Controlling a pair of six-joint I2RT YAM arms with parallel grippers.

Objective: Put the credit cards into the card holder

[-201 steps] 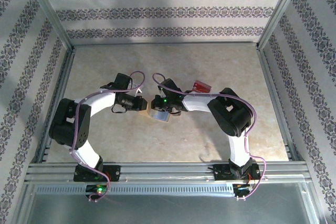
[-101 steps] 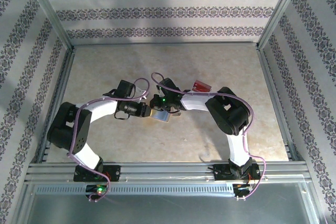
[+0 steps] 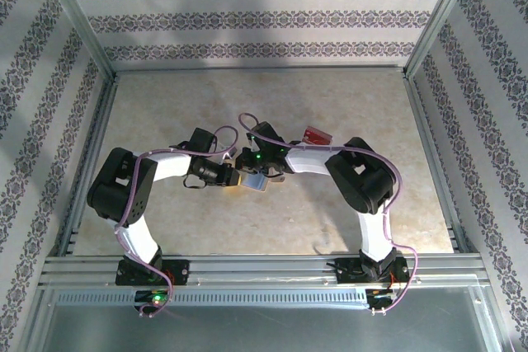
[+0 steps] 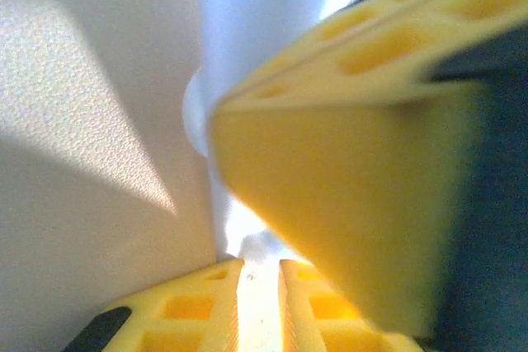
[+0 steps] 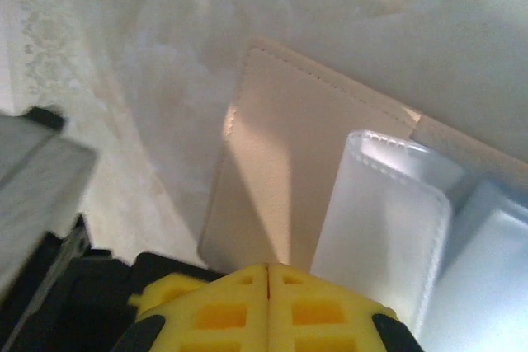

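The tan card holder (image 3: 252, 180) lies open at the table's middle, between the two grippers. In the right wrist view its tan cover (image 5: 272, 162) lies flat and its clear sleeves (image 5: 384, 220) curl up off it. My left gripper (image 3: 233, 176) meets it from the left. Its yellow fingers (image 4: 202, 294) stand a narrow gap apart, with a pale thin sleeve edge (image 4: 247, 39) between them. My right gripper (image 3: 250, 164) is shut, its tips (image 5: 268, 268) together above the near edge of the cover, nothing between them. Its finger (image 4: 346, 204) looms close in the left wrist view. One red credit card (image 3: 316, 135) lies beside the right arm.
Metal rails (image 3: 264, 268) run along the near edge and patterned walls (image 3: 264, 18) close off the back and sides. The right forearm (image 3: 318, 158) stretches between the red card and the card holder.
The left gripper has moved right and slightly nearer, up against the card holder, and its elbow has swung in. The right arm and the red card have stayed put.
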